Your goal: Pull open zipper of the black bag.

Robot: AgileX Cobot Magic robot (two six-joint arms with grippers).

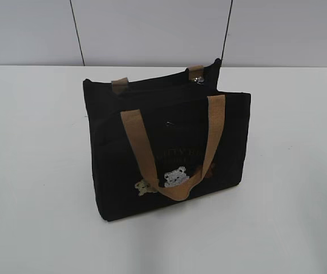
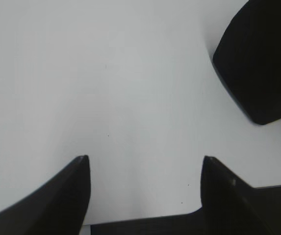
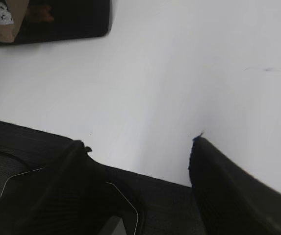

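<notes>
Zipper (image 1: 197, 79) pull barely shows atop the black bag (image 1: 169, 154); both claws, left (image 2: 145, 169) and right (image 3: 140, 147), gape empty.

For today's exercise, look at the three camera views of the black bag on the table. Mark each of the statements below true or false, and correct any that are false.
1. The black bag stands upright on the white table. True.
2. The left gripper is shut on a tan handle. False: its jaws stand open over bare table, holding nothing.
3. A shiny metal zipper pull sits at the far right end of the bag's top. True.
4. Both tan handles stand straight up. False: the front handle hangs down over the bag's face.
5. The right gripper is open, apart from the bag. True.
</notes>
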